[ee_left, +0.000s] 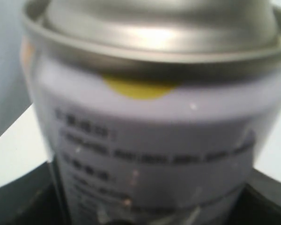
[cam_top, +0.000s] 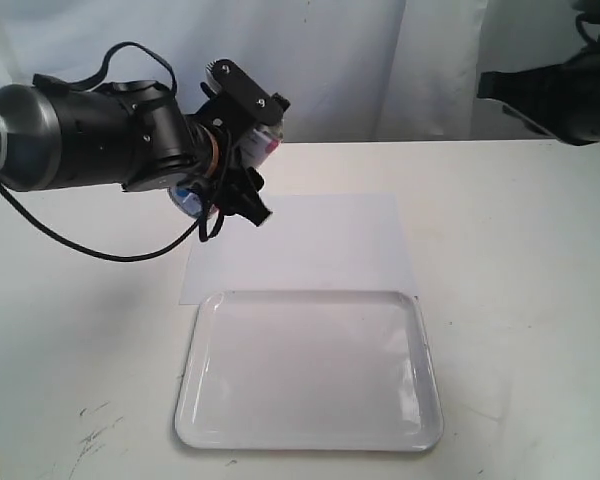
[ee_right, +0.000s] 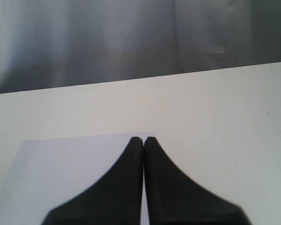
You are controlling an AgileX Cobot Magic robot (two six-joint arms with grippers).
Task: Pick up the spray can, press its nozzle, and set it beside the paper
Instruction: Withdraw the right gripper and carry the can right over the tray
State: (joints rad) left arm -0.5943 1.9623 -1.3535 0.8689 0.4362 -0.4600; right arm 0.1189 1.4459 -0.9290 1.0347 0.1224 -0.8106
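Painted metal, thin-walled and stiff: the spray can point(cam_top: 264, 140) hangs clear of the table point(cam_top: 520, 300) in the upper left of the exterior frame, clasped across its body by the left gripper point(cam_top: 263, 158). The left wrist view fills with the can's white printed wall, a yellow dot and the silver shoulder. The nozzle lies beyond that frame's upper edge and cannot be made out in the exterior view.

By judgement the can is light and will not crush under a moderate squeeze, but its glossy round wall is slippery. A mid-body hold, as here, suits it best and leaves the shoulder and nozzle free.

The right gripper point(ee_right: 143, 139) shows its fingers pressed together on nothing. Its arm sits in the upper right of the exterior frame, well apart from the can.

Below and to the right of the can lies the paper point(cam_top: 320, 245). The white tray point(cam_top: 185, 400) overlaps the paper's lower edge, so that side is taken. Bare table on either side of the sheet appears free for setting down. A black cable point(cam_top: 80, 245) loops under the left arm.
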